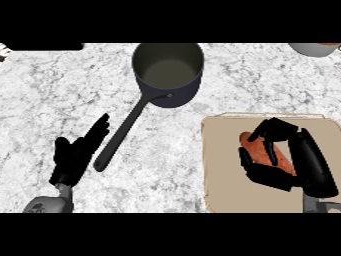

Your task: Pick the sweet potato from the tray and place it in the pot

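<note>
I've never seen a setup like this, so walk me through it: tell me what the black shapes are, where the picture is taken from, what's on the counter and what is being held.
The picture looks steeply down from the robot's head at a marbled kitchen counter. The black shapes are the robot's two hands, on grey forearms that come in from the lower edge.

The right hand is over a beige tray at the lower right, with its fingers and thumb curled round an orange sweet potato. Whether the potato has left the tray cannot be told from here.

The left hand is open at the lower left, fingers up, resting and holding nothing.

A dark pot with a long handle stands at the upper middle; nothing is seen inside it. Part of a grey container shows at the upper right edge.
</note>
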You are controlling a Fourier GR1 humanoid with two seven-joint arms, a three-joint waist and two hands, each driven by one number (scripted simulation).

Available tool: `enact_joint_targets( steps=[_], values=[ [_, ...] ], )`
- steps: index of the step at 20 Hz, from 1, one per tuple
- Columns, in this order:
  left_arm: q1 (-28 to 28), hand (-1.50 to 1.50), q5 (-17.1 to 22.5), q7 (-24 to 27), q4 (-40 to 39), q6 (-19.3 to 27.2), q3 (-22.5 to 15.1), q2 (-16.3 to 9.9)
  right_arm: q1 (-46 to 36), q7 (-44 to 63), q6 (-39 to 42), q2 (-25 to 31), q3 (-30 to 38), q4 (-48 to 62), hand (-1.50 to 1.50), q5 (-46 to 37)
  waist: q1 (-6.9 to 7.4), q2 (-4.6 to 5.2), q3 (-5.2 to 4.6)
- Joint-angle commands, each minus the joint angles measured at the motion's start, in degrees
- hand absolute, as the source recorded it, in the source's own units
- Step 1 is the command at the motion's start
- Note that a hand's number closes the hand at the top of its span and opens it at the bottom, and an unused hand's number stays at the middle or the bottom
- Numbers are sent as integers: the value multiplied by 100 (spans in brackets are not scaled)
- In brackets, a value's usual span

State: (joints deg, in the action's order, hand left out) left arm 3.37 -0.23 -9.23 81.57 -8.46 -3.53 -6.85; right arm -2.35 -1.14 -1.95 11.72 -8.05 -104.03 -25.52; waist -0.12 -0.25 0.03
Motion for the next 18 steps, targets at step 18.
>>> enact_joint_targets(
  steps=[18],
  values=[
    [226,0,-39,149,-422,-180,106,32,-4869,3429,881,-1158,-860,2694,150,-1668,132,50,-9]
  ],
)
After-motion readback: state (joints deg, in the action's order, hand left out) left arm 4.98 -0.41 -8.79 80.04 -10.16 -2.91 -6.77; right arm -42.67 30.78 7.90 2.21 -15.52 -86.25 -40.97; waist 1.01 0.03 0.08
